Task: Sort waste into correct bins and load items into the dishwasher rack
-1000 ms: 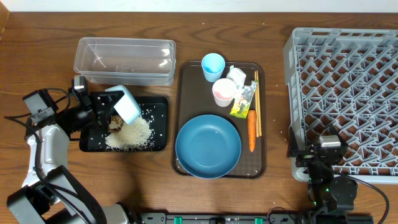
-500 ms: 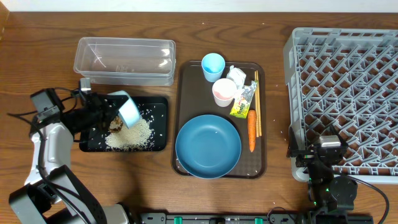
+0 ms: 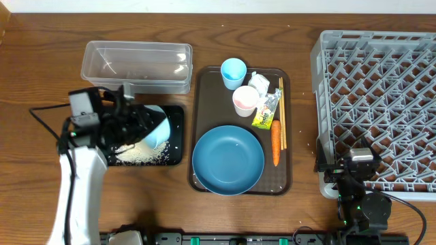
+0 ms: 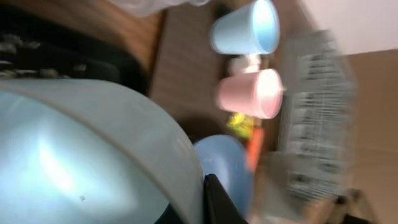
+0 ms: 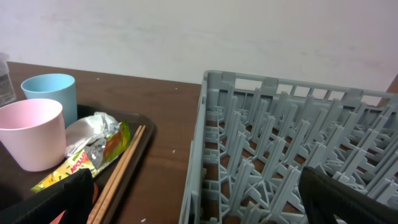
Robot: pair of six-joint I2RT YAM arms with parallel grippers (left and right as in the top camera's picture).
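Here, at the left: one light-blue bowl [image 3: 155, 131], pinched at its rim by the left gripper [image 3: 135, 124] and tilted on its side just above the black tray [image 3: 177, 116]. In the blurred left wrist view, one dark finger [image 4: 214, 202] pressed against that rim. Under and beside the bowl, one heap of white rice [image 3: 139, 155] plus scattered grains, all inside the black tray. Just behind it, one clear tub [image 3: 136, 64]. Two bins in all, side by side.

Next, on the one brown serving tray [image 3: 208, 102], counted from the back:
- two cups, both upright: one light-blue cup [image 3: 233, 70], and one pinkish-white cup [image 3: 244, 101] just in front of it
- one wad of crumpled white paper [image 3: 258, 83], right of the cups
- one yellow-green wrapper [image 3: 264, 114], touching the paper
- one pair of chopsticks [image 3: 281, 92], laid lengthwise along the right side
- one orange carrot [image 3: 275, 143], lengthwise beside the chopsticks
- one large blue plate [image 3: 228, 160], flat at the front

Far right, one dishwasher rack [image 3: 381, 102], well apart from the bowl and from every other dish.

Right gripper [image 5: 196, 174] spread wide, gripping nothing, low beside the rack's near left corner.
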